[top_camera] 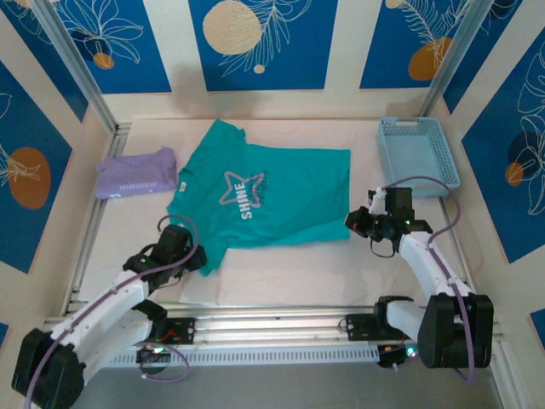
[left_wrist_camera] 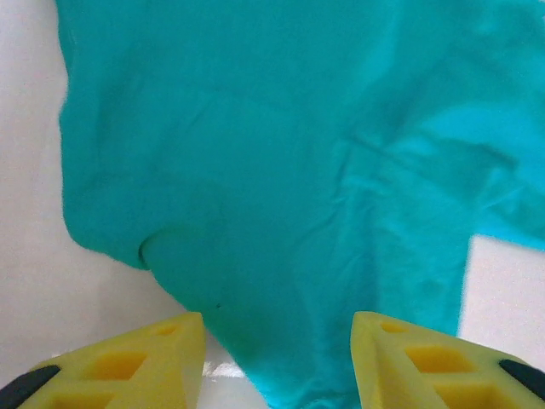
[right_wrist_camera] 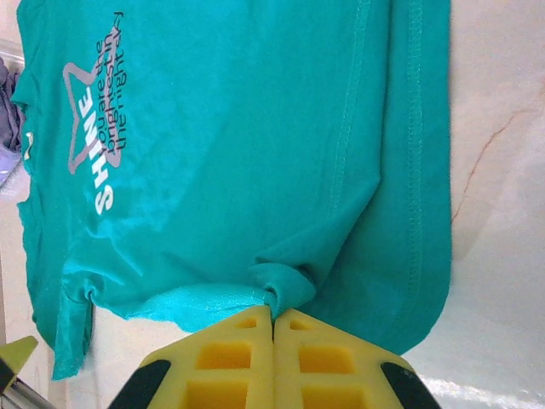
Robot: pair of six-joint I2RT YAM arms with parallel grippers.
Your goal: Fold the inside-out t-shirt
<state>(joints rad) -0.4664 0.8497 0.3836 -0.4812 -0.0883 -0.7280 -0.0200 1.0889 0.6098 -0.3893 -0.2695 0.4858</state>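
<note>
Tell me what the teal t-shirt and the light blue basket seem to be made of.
The t-shirt: soft matte knit, probably cotton, given its limp wrinkles and stitched hem. The basket: rigid plastic by the look, with moulded slotted walls.

T-shirt (top_camera: 298, 200) was teal-green throughout. Its chest print was a greyish-white star outline (top_camera: 241, 189) with white "SHINE" lettering, and the neck tag (top_camera: 182, 181) was yellowish. Folded shirt (top_camera: 136, 173) was lavender. Basket (top_camera: 382, 158) was pale blue. Table (top_camera: 281, 273) was off-white, faintly veined. Wall panels (top_camera: 255, 51) were deep blue with cream and orange discs and white leaf line-work.
</note>
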